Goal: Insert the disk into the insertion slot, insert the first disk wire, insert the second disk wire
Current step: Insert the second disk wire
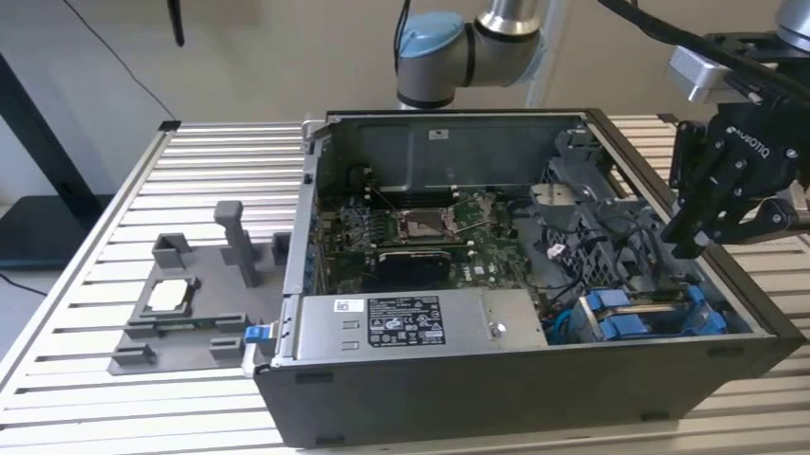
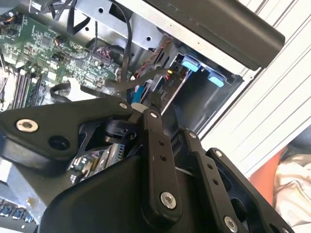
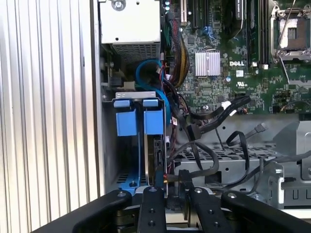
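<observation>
The disk stands on edge inside the insertion slot, the grey cage with blue tabs. In the exterior view that slot is at the open case's near corner on the view's right. My gripper hangs just above it. In the first wrist view my gripper sits at the disk's end, its fingers part open and empty, a black disk wire plug beyond their tips. The wire loops off toward the motherboard. In the second wrist view the gripper points down into the cage.
The open computer case rests on a slatted metal table. Inside lie the motherboard and a grey power supply. A tangle of black cables crowds the space beside the cage. A grey fixture stands at the exterior view's left.
</observation>
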### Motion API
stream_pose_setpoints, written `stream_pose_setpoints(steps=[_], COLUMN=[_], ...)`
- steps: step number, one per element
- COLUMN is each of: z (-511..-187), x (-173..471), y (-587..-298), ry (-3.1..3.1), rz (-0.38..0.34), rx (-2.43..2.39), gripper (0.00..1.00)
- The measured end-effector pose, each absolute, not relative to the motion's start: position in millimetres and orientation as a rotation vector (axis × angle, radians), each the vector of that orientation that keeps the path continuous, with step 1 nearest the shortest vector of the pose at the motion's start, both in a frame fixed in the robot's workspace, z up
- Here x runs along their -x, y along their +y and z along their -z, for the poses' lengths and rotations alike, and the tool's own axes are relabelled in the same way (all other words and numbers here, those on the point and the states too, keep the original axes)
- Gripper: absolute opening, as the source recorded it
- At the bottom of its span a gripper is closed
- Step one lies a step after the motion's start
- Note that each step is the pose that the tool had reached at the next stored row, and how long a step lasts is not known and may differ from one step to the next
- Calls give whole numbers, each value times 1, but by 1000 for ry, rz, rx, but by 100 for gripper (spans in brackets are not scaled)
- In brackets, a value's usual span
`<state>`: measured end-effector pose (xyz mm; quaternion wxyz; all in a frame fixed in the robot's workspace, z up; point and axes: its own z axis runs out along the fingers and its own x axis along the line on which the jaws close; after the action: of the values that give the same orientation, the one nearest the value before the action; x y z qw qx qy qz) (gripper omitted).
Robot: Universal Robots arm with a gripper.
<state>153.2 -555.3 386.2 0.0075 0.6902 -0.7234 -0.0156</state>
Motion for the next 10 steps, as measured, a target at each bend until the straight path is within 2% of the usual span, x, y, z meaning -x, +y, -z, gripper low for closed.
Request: stream_pose_setpoints(steps=[10], z=[-389], x=[-148], y=[-555], ry=[-2263], rz=[46], rx=[-2160], gripper=[27])
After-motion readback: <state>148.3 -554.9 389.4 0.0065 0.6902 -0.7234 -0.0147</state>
